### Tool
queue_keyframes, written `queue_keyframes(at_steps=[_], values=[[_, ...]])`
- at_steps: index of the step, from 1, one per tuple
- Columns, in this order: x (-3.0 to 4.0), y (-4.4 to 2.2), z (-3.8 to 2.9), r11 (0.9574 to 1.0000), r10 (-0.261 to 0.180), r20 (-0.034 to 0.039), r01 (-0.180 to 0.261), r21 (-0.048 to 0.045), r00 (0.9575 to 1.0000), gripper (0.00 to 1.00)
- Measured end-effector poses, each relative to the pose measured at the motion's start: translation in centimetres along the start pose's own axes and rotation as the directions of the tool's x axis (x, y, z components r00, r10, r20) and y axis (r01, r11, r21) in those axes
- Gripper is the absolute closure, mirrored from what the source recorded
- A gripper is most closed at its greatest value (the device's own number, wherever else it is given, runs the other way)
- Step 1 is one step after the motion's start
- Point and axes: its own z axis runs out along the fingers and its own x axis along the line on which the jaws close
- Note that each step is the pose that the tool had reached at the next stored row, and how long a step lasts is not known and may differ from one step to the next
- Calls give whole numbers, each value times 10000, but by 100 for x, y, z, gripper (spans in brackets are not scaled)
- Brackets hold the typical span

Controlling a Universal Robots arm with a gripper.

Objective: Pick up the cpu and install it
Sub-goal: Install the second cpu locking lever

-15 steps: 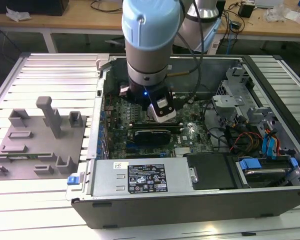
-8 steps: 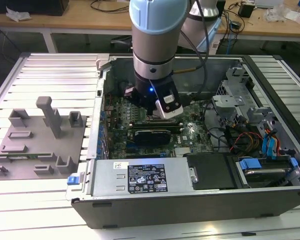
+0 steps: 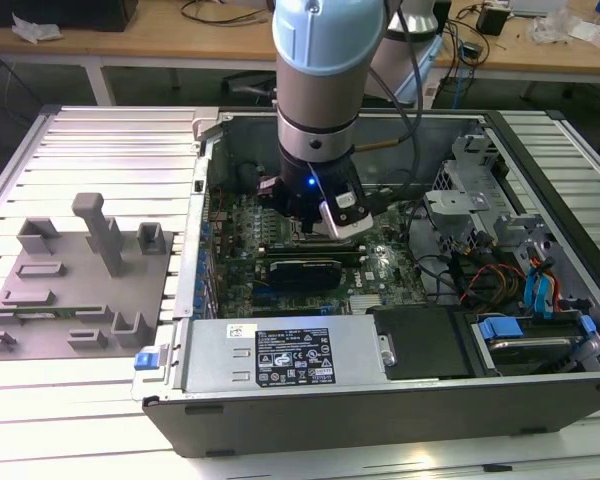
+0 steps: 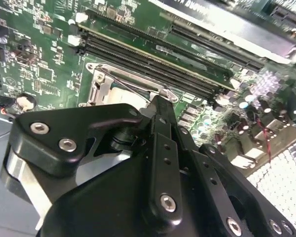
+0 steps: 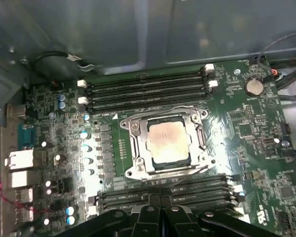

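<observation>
One cpu (image 5: 166, 141) seated in one socket (image 5: 138, 148), one claw (image 5: 158, 217) above

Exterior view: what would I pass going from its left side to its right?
Grey tray → arm's gripper over the motherboard → drive cage with blue tabs.

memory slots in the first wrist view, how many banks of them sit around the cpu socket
2 banks of long black memory slots: one between the pale silver square cpu in its metal socket and the grey case wall, one on its opposite side, partly hidden by the black gripper.
</observation>
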Motion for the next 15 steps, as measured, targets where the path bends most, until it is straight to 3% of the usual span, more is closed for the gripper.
queue_keyframes(at_steps=[6,12,15], values=[[12,10,74,10000,70,14,-70,18,10000,89],[93,-22,170,9998,207,44,-207,20,9998,89],[103,-26,186,9997,261,54,-261,22,9996,89]])
